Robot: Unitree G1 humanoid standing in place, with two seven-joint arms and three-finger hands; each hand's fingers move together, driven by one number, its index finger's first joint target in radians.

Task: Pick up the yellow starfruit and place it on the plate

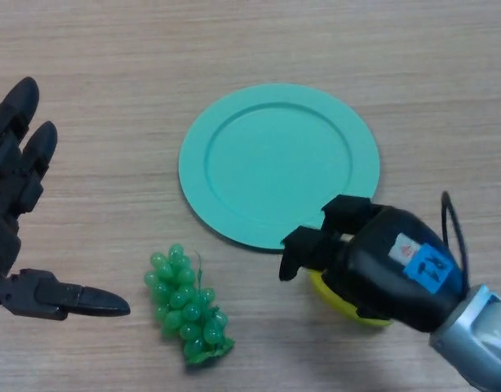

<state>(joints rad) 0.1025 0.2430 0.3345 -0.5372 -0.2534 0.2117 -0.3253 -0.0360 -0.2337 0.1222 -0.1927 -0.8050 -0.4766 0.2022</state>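
Note:
The yellow starfruit [342,305] lies on the wooden table just below the plate's near right rim, mostly hidden under my right hand. My right hand [381,261] is over it with its fingers closed. The teal plate [279,163] sits in the middle of the table with nothing on it. My left hand [22,204] is at the left edge, fingers straight and thumb stretched out, holding nothing.
A bunch of green grapes [188,305] lies on the table below and left of the plate, between my two hands.

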